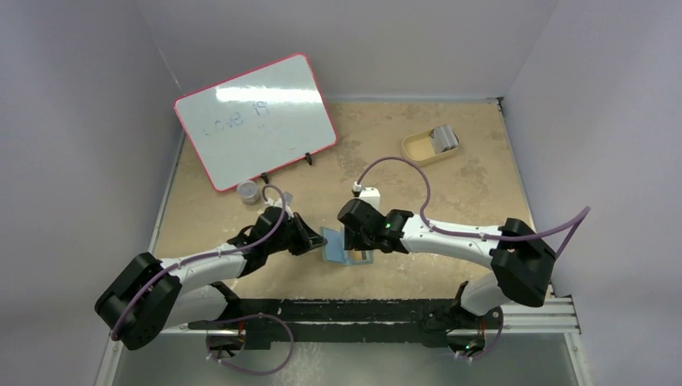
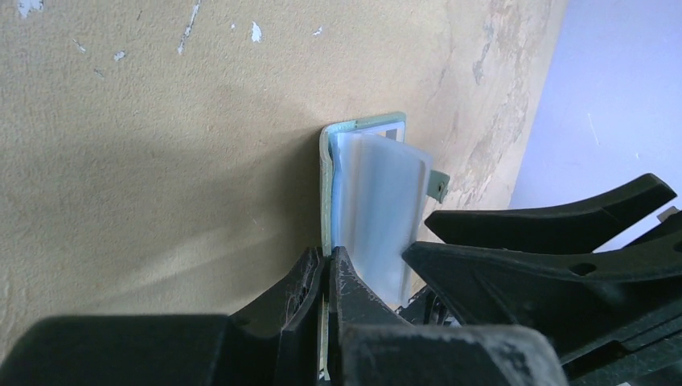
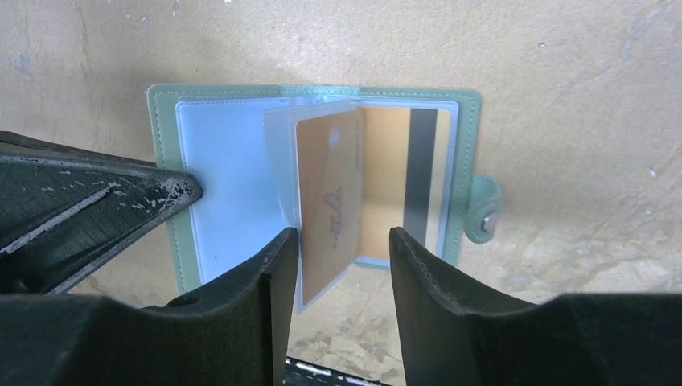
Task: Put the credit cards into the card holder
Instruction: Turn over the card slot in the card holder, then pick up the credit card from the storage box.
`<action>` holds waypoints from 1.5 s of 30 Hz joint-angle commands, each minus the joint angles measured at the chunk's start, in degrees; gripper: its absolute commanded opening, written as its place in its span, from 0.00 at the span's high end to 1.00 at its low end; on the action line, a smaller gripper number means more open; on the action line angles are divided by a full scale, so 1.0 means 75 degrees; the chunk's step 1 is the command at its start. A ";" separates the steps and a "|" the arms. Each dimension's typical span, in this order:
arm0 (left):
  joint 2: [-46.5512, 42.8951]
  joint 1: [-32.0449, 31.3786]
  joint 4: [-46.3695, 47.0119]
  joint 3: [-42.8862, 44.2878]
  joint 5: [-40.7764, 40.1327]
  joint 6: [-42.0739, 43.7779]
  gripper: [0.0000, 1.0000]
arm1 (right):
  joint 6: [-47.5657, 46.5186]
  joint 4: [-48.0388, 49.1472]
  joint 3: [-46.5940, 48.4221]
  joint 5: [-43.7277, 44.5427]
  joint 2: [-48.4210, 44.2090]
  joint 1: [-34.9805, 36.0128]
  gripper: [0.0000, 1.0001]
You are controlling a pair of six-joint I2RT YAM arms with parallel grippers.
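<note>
The card holder (image 3: 322,93) lies open on the table, green outside and pale blue inside. In the left wrist view my left gripper (image 2: 330,256) is shut on the green edge of the holder's (image 2: 371,193) left cover. A gold credit card (image 3: 330,201) stands in a clear sleeve at the spine. A second gold card (image 3: 402,177) with a dark stripe lies in the right pocket. My right gripper (image 3: 342,237) is open around the sleeve's near edge, its left finger (image 3: 273,265) right beside the sleeve. From above, both grippers (image 1: 310,240) (image 1: 362,241) meet over the holder (image 1: 334,245).
A tan tray (image 1: 417,149) at the back right holds a grey card (image 1: 442,138). A red-framed whiteboard (image 1: 256,121) leans at the back left, with a small jar (image 1: 248,190) in front of it. The holder's snap tab (image 3: 484,209) sticks out to the right.
</note>
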 commanded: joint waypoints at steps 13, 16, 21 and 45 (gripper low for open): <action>0.0128 -0.0032 -0.0377 0.0541 -0.0097 0.0731 1.00 | 0.0357 -0.1245 -0.0206 0.0576 -0.0627 -0.0014 0.55; 0.0248 -0.0032 -0.0573 0.0686 -0.0097 0.0930 1.00 | 0.0457 -0.1526 -0.0220 0.0786 -0.0719 -0.0027 0.55; 0.0280 -0.0031 -0.0795 0.0753 -0.0295 0.1023 0.98 | -0.0090 -0.1151 -0.0143 0.0744 -0.0874 -0.0212 0.55; -0.1234 -0.0021 -0.4641 0.3451 -0.0793 0.3750 0.38 | -0.5996 0.0372 0.3616 0.1215 0.1166 -0.5346 0.44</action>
